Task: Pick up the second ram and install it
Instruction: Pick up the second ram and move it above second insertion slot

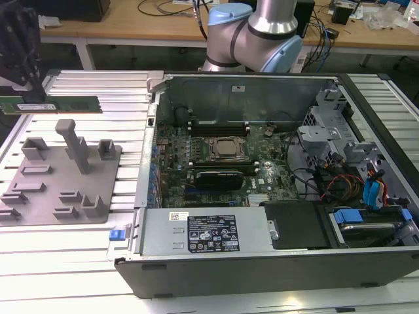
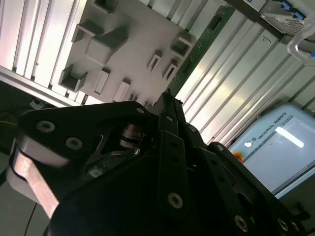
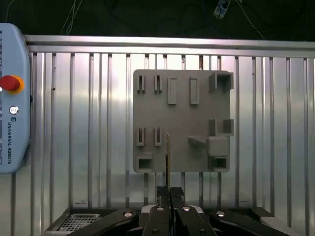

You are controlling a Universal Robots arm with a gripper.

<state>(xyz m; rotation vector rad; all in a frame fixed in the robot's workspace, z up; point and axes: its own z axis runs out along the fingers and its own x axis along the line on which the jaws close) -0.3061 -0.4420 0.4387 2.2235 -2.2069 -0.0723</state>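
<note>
The second ram (image 1: 65,104) is showing a green, faintly glossy circuit-board face with pale labels. In the first wrist view the gripper (image 3: 170,190) is looking matt black, its links dotted with bright metal screw heads. The fixture plate (image 1: 59,176) is reading as smooth, dull grey plastic. The table (image 1: 65,261) under it is gleaming as ribbed bare aluminium, throwing back light in bands. The computer case (image 1: 262,268) is showing dark, matt sheet metal, and inside it the processor (image 1: 229,149) is glinting silver.

On the table (image 1: 65,261), the block plate (image 1: 55,180) lies under the ram (image 1: 65,104), at the exterior view's left of the computer (image 1: 262,268).
</note>
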